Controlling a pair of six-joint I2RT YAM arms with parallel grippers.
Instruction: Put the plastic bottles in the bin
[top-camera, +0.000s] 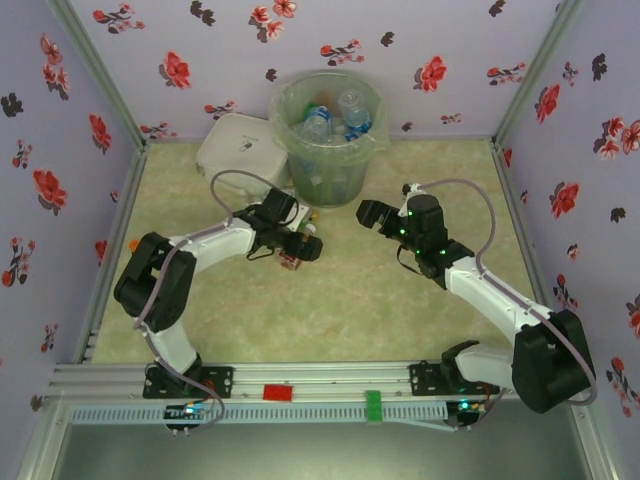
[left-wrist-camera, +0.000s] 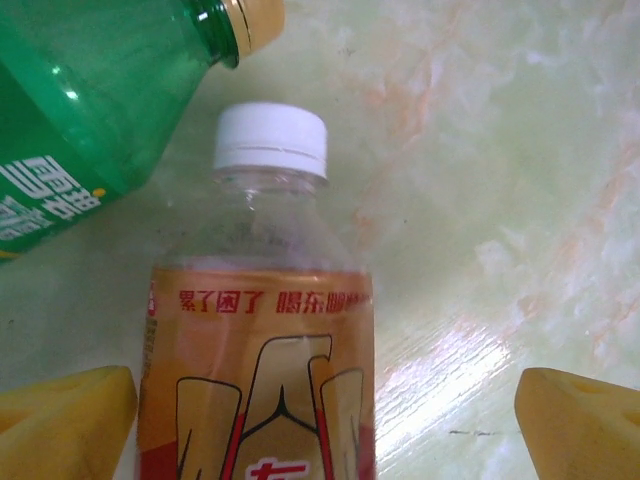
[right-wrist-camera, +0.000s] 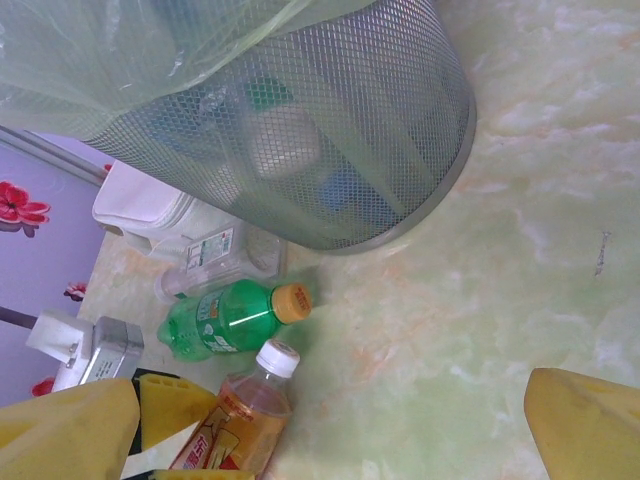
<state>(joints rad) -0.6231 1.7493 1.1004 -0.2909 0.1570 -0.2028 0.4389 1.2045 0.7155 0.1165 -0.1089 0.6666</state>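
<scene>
Green bottle: lies on its side on the marble-look table, just beside the orange one's shoulder. It waits its turn.
Orange-labelled bottle: lies flat with its white cap pointing away from my left wrist. It looks empty above the label, so I judge it light.
Left gripper: my jaws are released, with a yellow pad on each side of the orange-labelled bottle. The bottle sits much nearer my left pad, and neither pad presses it.
Handling: thin clear plastic should dent under a hard squeeze, and a smooth round body may roll or slip. I would close across the labelled middle, not the narrow neck, and only firmly enough to lift.
Bin: stands at the back of the table, beyond both my grippers and beside a white lidded container. Several plastic bottles lie inside its bag.
Right gripper: my jaws are spread wide and hold nothing. They hover near the bin's mesh wall.
</scene>
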